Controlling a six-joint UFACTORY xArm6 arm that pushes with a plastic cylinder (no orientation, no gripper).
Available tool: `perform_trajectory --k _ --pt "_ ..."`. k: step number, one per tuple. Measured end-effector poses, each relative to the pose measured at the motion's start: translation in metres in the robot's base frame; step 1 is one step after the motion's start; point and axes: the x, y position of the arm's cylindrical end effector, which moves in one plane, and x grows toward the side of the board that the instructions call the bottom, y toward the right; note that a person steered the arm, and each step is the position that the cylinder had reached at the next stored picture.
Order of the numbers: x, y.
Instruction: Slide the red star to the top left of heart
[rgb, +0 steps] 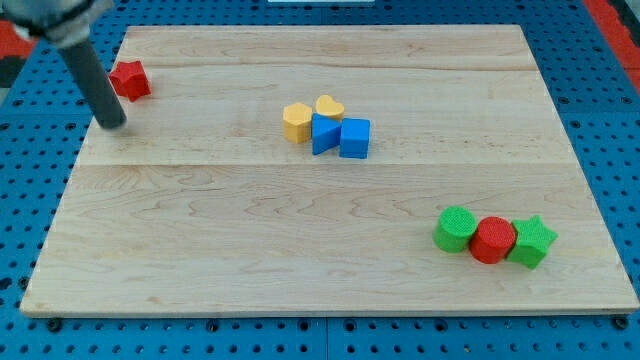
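The red star (130, 79) lies near the board's top left corner. The yellow heart (330, 106) sits near the middle top of the board, in a cluster with a yellow hexagon (297, 122), a blue triangle (323, 133) and a blue cube (355, 138). My tip (112, 124) rests on the board just below and left of the red star, a short gap away from it. The rod rises toward the view's top left.
A green cylinder (456, 229), a red cylinder (492, 240) and a green star (531, 242) stand in a row at the lower right. The wooden board (200, 260) lies on a blue pegboard; its left edge is close to my tip.
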Motion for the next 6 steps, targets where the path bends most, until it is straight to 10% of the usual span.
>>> perform_trajectory --k 2,4,6 --pt "-0.061 0.11" --pt "-0.11 0.08" --pt "-0.065 0.263"
